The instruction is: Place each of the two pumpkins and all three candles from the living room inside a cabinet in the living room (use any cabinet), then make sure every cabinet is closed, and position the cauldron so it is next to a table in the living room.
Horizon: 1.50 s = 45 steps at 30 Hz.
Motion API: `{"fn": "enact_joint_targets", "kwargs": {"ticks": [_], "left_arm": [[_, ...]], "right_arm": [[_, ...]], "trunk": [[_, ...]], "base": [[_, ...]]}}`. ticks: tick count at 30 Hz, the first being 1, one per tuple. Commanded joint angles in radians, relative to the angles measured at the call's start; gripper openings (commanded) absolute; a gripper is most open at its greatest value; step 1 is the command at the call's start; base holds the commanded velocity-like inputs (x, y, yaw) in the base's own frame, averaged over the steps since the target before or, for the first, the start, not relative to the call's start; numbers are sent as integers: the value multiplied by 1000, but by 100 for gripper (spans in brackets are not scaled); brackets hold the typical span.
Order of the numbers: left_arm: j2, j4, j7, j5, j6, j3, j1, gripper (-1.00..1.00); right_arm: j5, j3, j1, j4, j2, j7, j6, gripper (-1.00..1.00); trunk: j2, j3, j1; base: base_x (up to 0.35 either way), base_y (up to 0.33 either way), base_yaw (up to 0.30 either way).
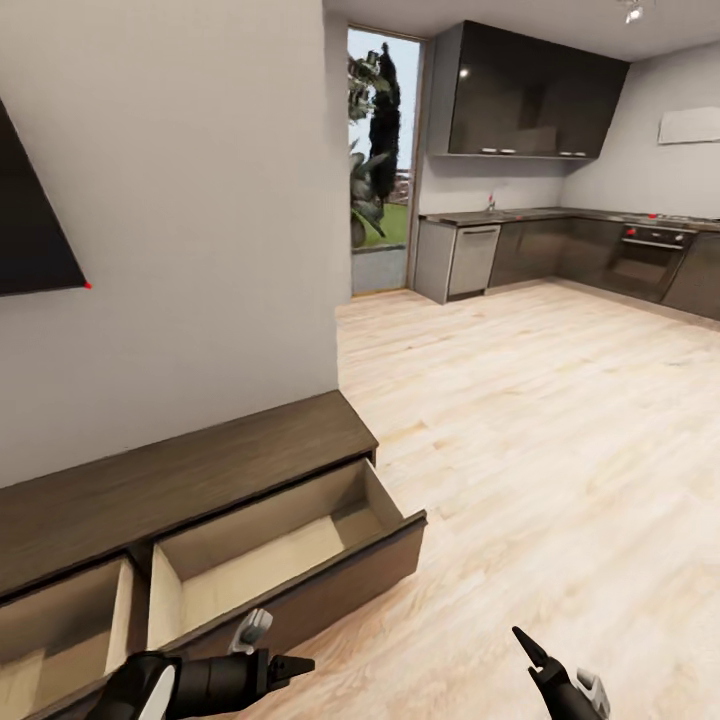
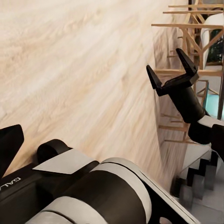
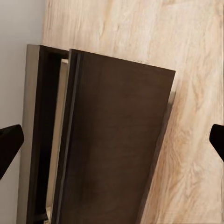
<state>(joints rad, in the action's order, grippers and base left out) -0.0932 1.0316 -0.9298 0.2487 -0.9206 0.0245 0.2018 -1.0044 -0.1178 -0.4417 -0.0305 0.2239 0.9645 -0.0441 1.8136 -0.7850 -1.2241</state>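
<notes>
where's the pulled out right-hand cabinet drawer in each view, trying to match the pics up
Head view: the drawer sits lower centre, pulled out of the cabinet, pale inside showing.
Left wrist view: looks across the wood floor toward the right end effector.
Right wrist view: the drawer's dark front spans the centre.
Shared landmark: the wood floor.

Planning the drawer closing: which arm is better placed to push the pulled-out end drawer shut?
Probably the left. The left gripper hovers just in front of the open drawer of the cabinet; the right gripper hangs farther out over the floor.
</notes>
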Motion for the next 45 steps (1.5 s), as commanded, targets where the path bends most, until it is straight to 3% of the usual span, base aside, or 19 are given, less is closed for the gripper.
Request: {"fn": "enact_joint_targets", "kwargs": {"ticks": [1,11,20,24,27,28,29,30,36,39,45], "left_arm": [[1,1,-3,0,-4,2,0,100],[1,1,-3,-3,-4,4,0,100],[1,1,17,-7,-6,3,0,100],[3,2,86,-4,-6,4,1,100],[22,5,169,-4,-6,3,2,100],[28,5,236,-3,-5,3,7,100],[30,5,255,-2,-4,3,8,100],[39,5,311,-2,4,3,12,100],[84,-10,537,1,113,5,16,100],[97,-13,587,1,127,6,16,100],[102,-14,603,1,132,7,15,100]], "right_arm": [[3,-8,-2,-3,0,5,-5,100],[3,-9,-2,-10,2,4,-3,100],[1,-11,0,-11,20,-32,4,100],[0,-11,0,-11,21,-67,26,100],[0,-12,1,-11,21,-94,37,100],[0,-12,1,-10,20,-102,52,100],[0,-12,1,-10,20,-103,55,100],[0,-12,1,-8,19,-107,64,100],[7,-8,1,2,19,-128,70,100],[11,-6,1,1,21,-130,71,100],[13,-5,4,-9,29,-132,73,100]], "trunk": [[0,-1,0],[0,1,0],[0,4,0],[0,6,0],[0,7,0],[0,7,0],[0,8,0],[0,8,0],[0,11,0],[0,12,0],[0,15,0]], "base": [[96,-99,-281],[15,-16,-281],[0,0,-281],[0,0,-281],[0,0,-281],[0,0,-282],[0,0,-282],[0,0,-282],[0,0,-281],[0,0,-282],[0,0,-281]]}}
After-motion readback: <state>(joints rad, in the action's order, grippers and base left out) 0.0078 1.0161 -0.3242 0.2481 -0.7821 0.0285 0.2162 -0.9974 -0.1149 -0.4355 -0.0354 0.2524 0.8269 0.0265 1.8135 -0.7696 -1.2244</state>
